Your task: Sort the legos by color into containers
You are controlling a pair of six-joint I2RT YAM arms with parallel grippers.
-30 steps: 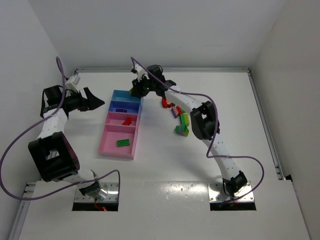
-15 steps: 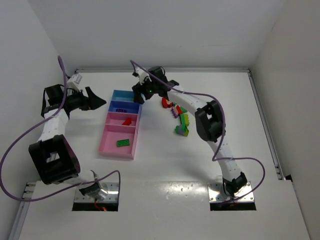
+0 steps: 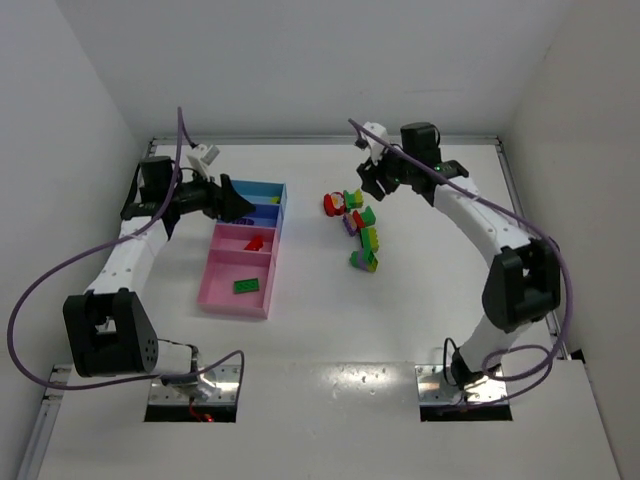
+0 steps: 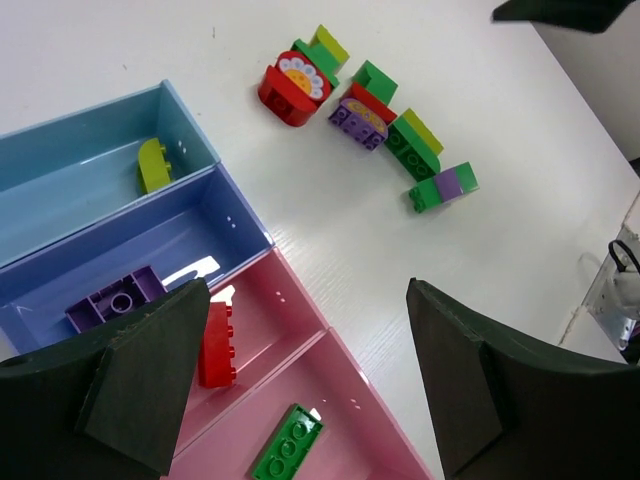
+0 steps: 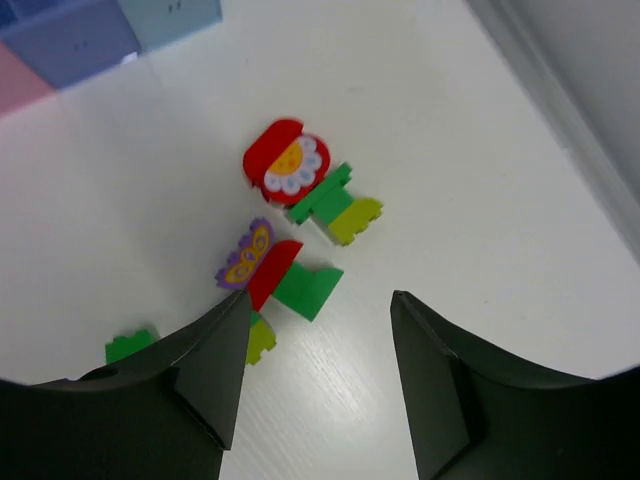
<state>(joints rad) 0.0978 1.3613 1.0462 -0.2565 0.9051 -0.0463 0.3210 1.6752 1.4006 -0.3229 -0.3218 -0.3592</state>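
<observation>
The containers (image 3: 214,281) are a joined row: a light blue compartment holding a lime brick (image 4: 152,165), a darker blue one holding a purple brick (image 4: 115,298), a pink one holding a red brick (image 4: 216,345), and a pink one holding a green plate (image 4: 287,443). Loose legos (image 3: 357,225) lie in a cluster to their right: a red flower piece (image 5: 285,160), a purple flower piece (image 5: 247,258), and green and lime bricks (image 5: 340,205). My left gripper (image 3: 236,203) is open and empty above the trays (image 4: 310,370). My right gripper (image 3: 372,180) is open and empty over the cluster's far right (image 5: 320,300).
White walls close in the table on the left, back and right. A metal rail (image 3: 320,140) runs along the back edge and another (image 3: 530,250) along the right edge. Purple cables hang from both arms.
My right gripper has swung away from above the blue compartments to the right of the loose legos. A lime brick now shows in the light blue compartment. My left gripper has moved right, over the trays.
</observation>
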